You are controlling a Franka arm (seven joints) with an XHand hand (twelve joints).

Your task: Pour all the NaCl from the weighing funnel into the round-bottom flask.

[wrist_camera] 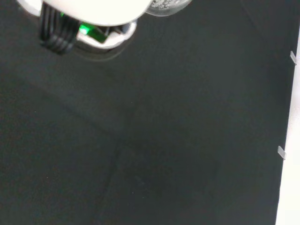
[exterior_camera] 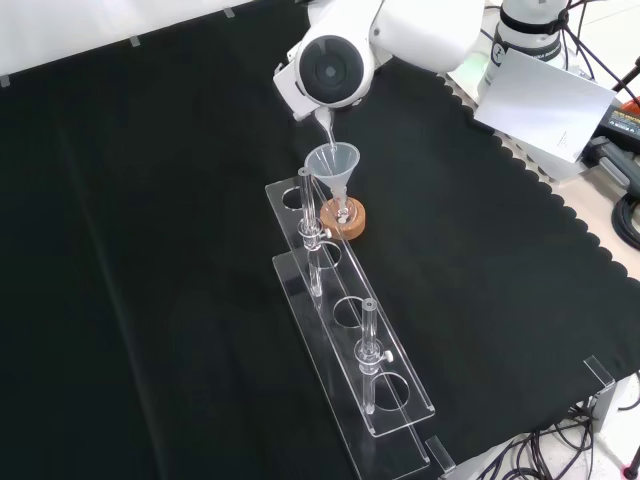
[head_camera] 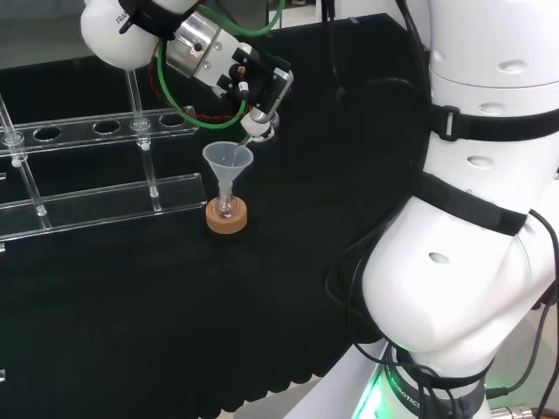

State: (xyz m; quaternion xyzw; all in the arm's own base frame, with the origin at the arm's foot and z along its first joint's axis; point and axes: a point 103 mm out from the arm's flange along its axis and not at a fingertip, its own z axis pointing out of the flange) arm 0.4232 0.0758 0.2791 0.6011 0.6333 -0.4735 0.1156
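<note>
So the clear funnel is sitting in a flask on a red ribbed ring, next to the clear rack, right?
Not quite: the ring under the flask is brown cork, not red and ribbed, as the head view shows. The clear funnel does sit in the flask, next to the clear rack.

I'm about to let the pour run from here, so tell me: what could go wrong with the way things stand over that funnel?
1. The weighing funnel in the hand is tipped into the mouth of the clear funnel, near its middle; if it shifts, NaCl could land on the black cloth.
2. The clear funnel stands tall in a small flask on a cork ring; a nudge might topple it.
3. The acrylic rack stands close beside; a wide swing could hit it.
</note>
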